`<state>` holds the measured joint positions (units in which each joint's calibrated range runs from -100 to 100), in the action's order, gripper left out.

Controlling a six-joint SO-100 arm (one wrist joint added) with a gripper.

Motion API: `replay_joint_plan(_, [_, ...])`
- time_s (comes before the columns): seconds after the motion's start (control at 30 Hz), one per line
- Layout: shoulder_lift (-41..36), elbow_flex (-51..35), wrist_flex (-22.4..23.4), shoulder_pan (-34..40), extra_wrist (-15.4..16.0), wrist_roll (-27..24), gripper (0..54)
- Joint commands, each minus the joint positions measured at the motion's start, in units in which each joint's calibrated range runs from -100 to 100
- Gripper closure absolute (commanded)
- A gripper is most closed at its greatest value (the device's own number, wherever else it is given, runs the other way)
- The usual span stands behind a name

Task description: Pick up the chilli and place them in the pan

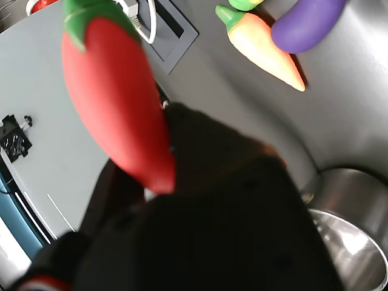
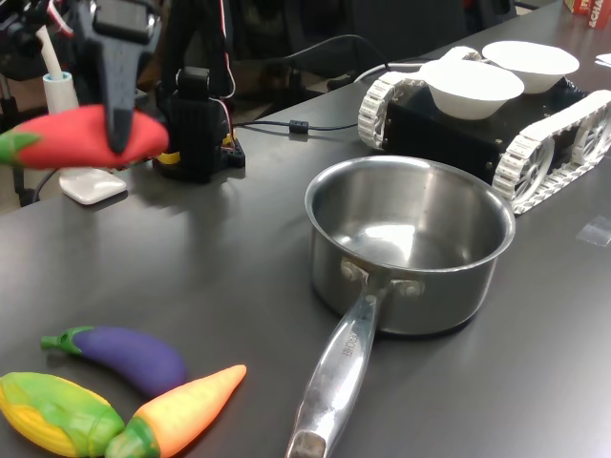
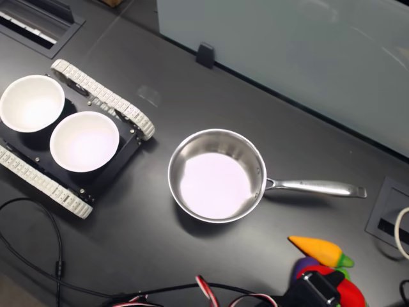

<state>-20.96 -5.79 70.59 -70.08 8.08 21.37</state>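
The arm [image 2: 196, 105] is built of matte black plastic segments. Its base block [image 2: 199, 153] is black with a yellow-orange part at its lower edge. Thin red, white and black wires [image 2: 225, 72] run along the upright segment. The end effector [image 2: 122, 91] is black, with a long tapered finger [image 2: 121, 100]. In the wrist view the end effector body [image 1: 242, 230] fills the foreground as a dark, blurred mass; a red marking [image 1: 42, 284] shows at one corner. In the second exterior view, red and white wires [image 3: 208, 288] lead to a black link [image 3: 316, 288].
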Motion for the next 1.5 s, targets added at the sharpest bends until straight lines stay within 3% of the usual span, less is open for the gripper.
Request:
replay_joint_plan(0.0, [-10.3,-0.1,-0.8,1.3,-0.5,-2.3,53.6])
replay_joint_plan(0.5, [-20.5,2.6,0.2,5.7,-0.6,-7.2,53.6])
replay_joint_plan(0.77, [-25.0,3.4,0.2,9.4,-2.5,-10.7,53.6])
replay_joint_plan(1.47, [-39.6,15.5,-6.1,21.6,-4.3,-16.5,53.6])
